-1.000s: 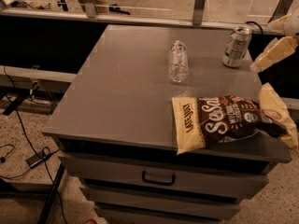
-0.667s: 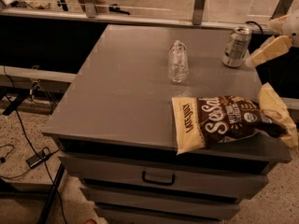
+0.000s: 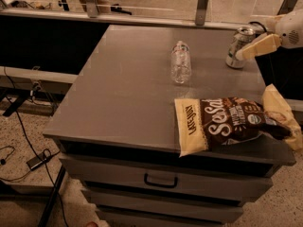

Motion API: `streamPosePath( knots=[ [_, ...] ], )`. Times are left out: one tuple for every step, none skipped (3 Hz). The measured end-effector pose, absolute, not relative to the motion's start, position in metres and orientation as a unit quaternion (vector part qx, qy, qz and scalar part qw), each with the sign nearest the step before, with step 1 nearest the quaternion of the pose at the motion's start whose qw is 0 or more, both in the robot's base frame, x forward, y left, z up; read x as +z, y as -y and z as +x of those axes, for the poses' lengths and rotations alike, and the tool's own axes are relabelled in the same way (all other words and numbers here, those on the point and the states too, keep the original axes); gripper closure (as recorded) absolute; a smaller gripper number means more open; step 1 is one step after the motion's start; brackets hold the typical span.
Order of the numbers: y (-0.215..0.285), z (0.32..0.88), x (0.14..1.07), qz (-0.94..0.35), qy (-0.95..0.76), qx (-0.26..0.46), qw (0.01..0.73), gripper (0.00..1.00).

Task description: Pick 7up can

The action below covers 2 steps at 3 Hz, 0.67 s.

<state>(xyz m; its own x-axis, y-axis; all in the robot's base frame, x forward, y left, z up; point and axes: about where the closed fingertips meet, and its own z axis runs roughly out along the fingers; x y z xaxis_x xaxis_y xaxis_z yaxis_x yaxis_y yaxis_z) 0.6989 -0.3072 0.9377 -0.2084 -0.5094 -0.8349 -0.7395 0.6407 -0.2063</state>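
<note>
the 7up can (image 3: 236, 44) stands upright at the far right corner of the grey cabinet (image 3: 132, 79), well apart from the water bottle (image 3: 181, 63) and the chip bag (image 3: 227, 122). the gripper (image 3: 252, 48) is at the right edge, its tip just beside the can, which lies to its left. how wide it is, i cannot tell.

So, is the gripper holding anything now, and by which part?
It is holding nothing. The gripper is at the right side of the 7up can, which stands upright on the table.
</note>
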Motion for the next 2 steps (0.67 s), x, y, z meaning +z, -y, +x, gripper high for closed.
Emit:
streamPosePath(
  knots=[
    [0.2999, 0.711, 0.9406, -0.404, -0.757, 0.107, 0.501, 0.0],
    [0.3038, 0.7187, 0.9378, -0.388, -0.755, 0.101, 0.519, 0.0]
  ],
)
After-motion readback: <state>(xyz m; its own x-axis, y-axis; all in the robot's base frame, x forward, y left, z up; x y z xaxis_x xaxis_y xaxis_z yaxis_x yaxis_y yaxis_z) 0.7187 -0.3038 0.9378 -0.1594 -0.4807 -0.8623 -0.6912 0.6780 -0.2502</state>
